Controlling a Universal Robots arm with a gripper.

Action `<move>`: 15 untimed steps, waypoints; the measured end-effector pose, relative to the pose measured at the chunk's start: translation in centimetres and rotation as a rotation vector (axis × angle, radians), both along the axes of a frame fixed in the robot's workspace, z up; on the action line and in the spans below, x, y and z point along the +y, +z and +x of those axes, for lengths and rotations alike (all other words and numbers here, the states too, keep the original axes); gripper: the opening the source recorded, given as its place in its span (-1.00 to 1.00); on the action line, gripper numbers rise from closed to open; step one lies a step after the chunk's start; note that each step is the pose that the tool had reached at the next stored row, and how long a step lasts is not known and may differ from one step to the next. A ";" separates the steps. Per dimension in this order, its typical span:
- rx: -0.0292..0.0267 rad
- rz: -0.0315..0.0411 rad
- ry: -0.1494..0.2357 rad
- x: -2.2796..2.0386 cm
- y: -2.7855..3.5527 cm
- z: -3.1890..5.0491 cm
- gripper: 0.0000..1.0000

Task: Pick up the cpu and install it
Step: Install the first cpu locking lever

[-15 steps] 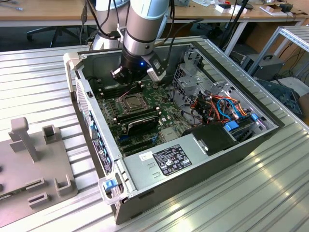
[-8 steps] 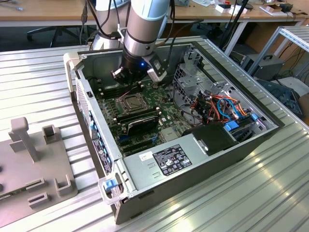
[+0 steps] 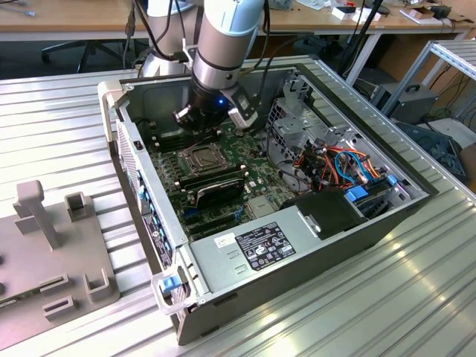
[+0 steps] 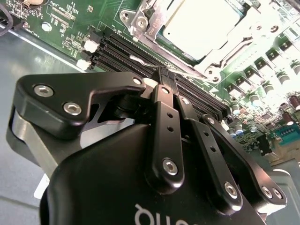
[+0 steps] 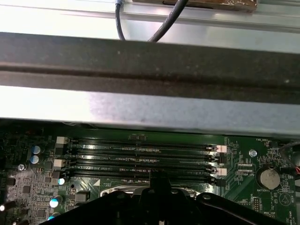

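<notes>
The cpu (image 4: pixel 201 26), a flat square with a dull silver top, lies in its socket on the green motherboard (image 4: pixel 70 23), with the socket's metal frame (image 4: pixel 154 28) around it. My gripper (image 4: pixel 166 77) is shut, its two black fingers pressed together with nothing between them. Its tips hang just over the empty black memory slots (image 4: pixel 122 51), beside the socket's thin wire lever (image 4: pixel 140 61). The first wrist view shows the gripper (image 5: pixel 159 180) above the same slots (image 5: pixel 140 157). In the exterior view the arm (image 3: pixel 223 44) reaches down into the open computer case, just behind the socket (image 3: pixel 202 158).
The case walls (image 3: pixel 141 186) enclose the board. Black memory sticks (image 3: pixel 216 186) sit in front of the socket, with the power supply (image 3: pixel 260 245) nearer the front. A drive cage (image 3: pixel 297 111) and coloured cables (image 3: pixel 342 167) are at the exterior view's right. A grey fixture (image 3: pixel 44 245) stands left.
</notes>
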State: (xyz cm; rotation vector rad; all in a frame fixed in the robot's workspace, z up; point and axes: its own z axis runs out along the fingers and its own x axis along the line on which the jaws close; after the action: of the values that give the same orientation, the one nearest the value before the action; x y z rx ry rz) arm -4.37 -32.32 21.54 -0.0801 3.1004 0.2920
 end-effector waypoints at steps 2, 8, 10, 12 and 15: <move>-0.0001 0.0001 0.000 0.00 -0.13 0.07 -0.79; -0.0002 -0.0012 -0.002 0.00 -0.57 0.08 -0.79; 0.0000 -0.0026 -0.004 0.00 -0.73 0.08 -0.79; 0.0000 -0.0031 -0.006 0.00 -0.83 0.08 -0.79; 0.0000 -0.0033 -0.007 0.00 -0.94 0.08 -0.79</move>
State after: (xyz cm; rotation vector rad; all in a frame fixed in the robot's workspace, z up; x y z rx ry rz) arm -4.30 -32.32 20.60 -0.0689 3.1006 0.2867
